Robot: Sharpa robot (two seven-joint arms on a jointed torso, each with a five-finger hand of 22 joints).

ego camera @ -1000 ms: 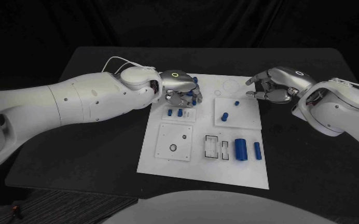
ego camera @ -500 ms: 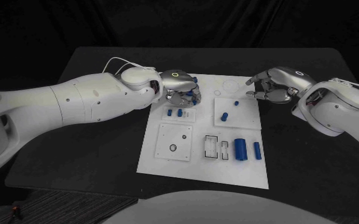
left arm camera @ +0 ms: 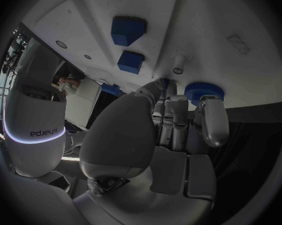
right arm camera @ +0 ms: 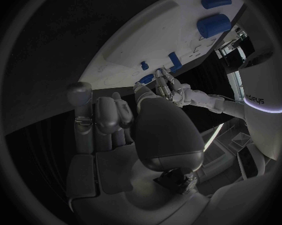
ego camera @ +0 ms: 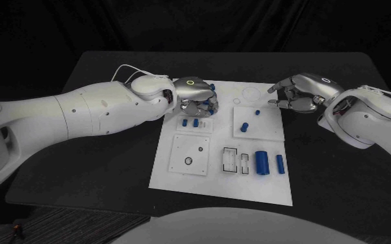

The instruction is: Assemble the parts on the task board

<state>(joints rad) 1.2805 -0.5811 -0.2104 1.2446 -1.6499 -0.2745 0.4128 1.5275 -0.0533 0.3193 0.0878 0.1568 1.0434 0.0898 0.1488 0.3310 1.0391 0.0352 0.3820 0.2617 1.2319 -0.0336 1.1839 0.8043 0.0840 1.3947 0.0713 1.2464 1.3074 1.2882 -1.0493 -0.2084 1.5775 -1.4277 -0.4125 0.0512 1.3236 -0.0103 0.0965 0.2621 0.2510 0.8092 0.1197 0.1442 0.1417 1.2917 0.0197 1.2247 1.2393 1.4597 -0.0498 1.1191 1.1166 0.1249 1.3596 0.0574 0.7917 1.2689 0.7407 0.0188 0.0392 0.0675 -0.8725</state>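
Your task board (ego camera: pixel 213 187) lies in the middle of the black table (ego camera: pixel 106 159), its long sides running slightly tilted toward you. Bare table shows all round it, widest at 9 o'clock and 3 o'clock of the board.

Your left hand (ego camera: pixel 195 98) sits over the board's far-left corner, at about 11 o'clock of the board's centre, fingers pointing down and bunched close together. In the left wrist view the fingertips (left arm camera: pixel 210 116) crowd against a blue round part (left arm camera: pixel 203 91) at the board's edge; whether they actually grip it you cannot tell. Two small blue pegs (ego camera: pixel 190 123) lie just beside the hand, on its near side.

Your right hand (ego camera: pixel 300 94) hangs off the board's far-right corner, at about 2 o'clock, above bare table and apart from the board. Its fingers are curled in with thumb and fingertips near each other, and you see nothing held in them.

On the right inset plate (ego camera: pixel 259 128) a blue peg (ego camera: pixel 244 126) stands and a smaller one (ego camera: pixel 257 112) lies beyond it. At the near-right a large blue cylinder (ego camera: pixel 262 162) and a slim one (ego camera: pixel 280 164) lie side by side, close to the board's right edge.
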